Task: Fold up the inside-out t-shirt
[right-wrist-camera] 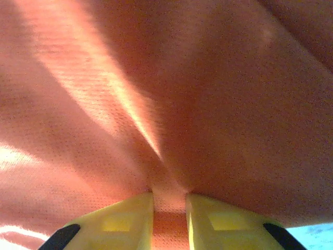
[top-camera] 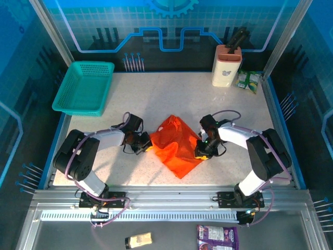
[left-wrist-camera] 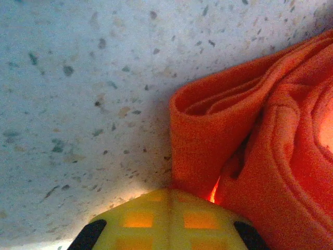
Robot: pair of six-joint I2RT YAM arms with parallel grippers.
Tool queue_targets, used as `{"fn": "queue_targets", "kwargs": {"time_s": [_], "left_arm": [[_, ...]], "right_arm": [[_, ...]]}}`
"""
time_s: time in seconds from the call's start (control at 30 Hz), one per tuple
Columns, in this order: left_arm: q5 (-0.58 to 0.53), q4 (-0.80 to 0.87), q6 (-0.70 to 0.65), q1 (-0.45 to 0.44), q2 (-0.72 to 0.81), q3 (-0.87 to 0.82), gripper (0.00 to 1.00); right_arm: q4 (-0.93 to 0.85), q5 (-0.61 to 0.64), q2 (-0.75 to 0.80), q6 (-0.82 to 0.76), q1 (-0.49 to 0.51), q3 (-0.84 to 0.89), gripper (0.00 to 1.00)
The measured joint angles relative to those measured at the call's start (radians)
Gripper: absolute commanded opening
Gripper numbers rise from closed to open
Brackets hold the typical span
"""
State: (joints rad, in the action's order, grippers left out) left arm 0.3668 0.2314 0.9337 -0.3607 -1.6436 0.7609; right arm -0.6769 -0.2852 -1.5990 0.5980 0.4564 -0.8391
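The right gripper [right-wrist-camera: 170, 219] pinches cloth at the t-shirt's [top-camera: 174, 146] 3 o'clock edge. The left gripper [left-wrist-camera: 169, 208] is fully closed at the 9 o'clock edge; hold unconfirmed.

The purple packet [top-camera: 217, 237] is cut off at the top view's 6 o'clock edge. The t-shirt [left-wrist-camera: 270, 146] runs off the left wrist view at 3 o'clock.

Probably a robot lab, aluminium frame [top-camera: 171, 195], blue printed panels [top-camera: 171, 21]
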Motion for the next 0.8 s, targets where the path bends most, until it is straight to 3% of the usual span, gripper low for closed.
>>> {"fn": "queue_targets", "kwargs": {"time_s": [0.17, 0.27, 0.4, 0.53, 0.67, 0.8], "left_arm": [[0.027, 0.019, -0.082, 0.084, -0.137, 0.165, 0.06], [-0.004, 0.027, -0.13, 0.154, -0.145, 0.21, 0.09], [-0.038, 0.071, -0.196, 0.217, -0.132, 0.264, 0.13], [-0.052, 0.138, -0.27, 0.223, -0.076, 0.315, 0.22], [-0.063, 0.203, -0.347, 0.183, -0.028, 0.391, 0.32], [-0.113, 0.289, -0.423, 0.082, -0.026, 0.5, 0.4]], "right_arm": [[0.068, -0.082, 0.081, 0.139, 0.234, 0.047, 0.25], [0.083, -0.109, 0.097, 0.166, 0.255, 0.027, 0.25], [0.04, -0.073, 0.1, 0.129, 0.191, -0.091, 0.26], [0.008, 0.017, 0.068, 0.029, 0.055, -0.24, 0.26], [-0.003, 0.085, -0.021, -0.09, -0.041, -0.347, 0.29], [-0.016, 0.097, -0.167, -0.2, -0.103, -0.457, 0.34]]}}
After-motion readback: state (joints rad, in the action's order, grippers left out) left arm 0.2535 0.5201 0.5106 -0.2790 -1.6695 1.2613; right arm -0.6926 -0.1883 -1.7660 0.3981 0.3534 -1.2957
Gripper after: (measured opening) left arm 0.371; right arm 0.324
